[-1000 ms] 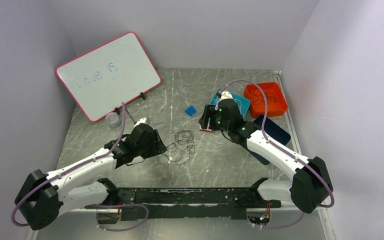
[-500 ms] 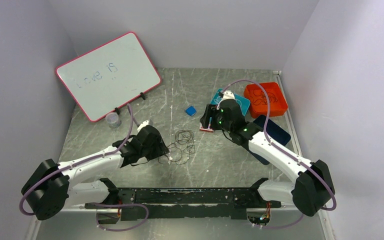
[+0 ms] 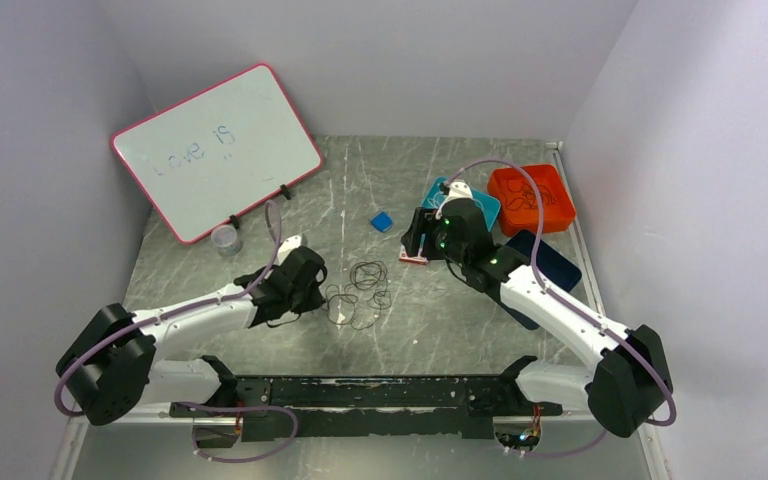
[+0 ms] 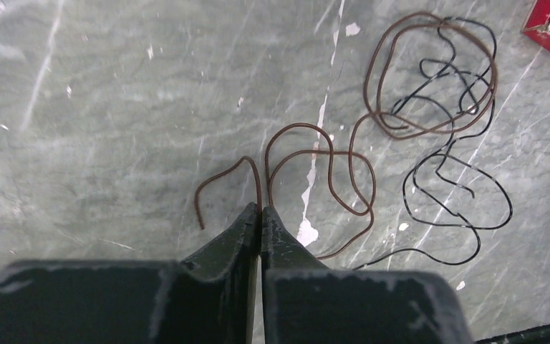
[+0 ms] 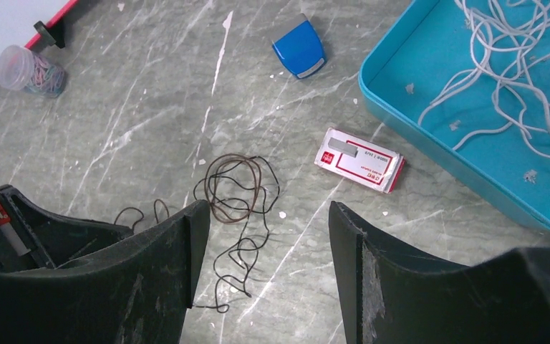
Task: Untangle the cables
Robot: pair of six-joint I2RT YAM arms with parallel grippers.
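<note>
Brown strand (image 4: 327, 153) is the item in work. At the left, the left gripper (image 4: 260, 209) has its fingers pressed together on this strand, close to its free end. Against one second ago, we see the left arm (image 3: 200, 315) stretched lower and the pinched strand not yet drawn out of the cables (image 3: 363, 288), which lie on the table (image 3: 440, 330) between both arms. We judge that separation has not begun, and brown and black loops still overlap. At the right, the right gripper (image 5: 266, 209) hovers slightly right of the tangle, jaws wide apart, holding nothing, almost unmoved.
</note>
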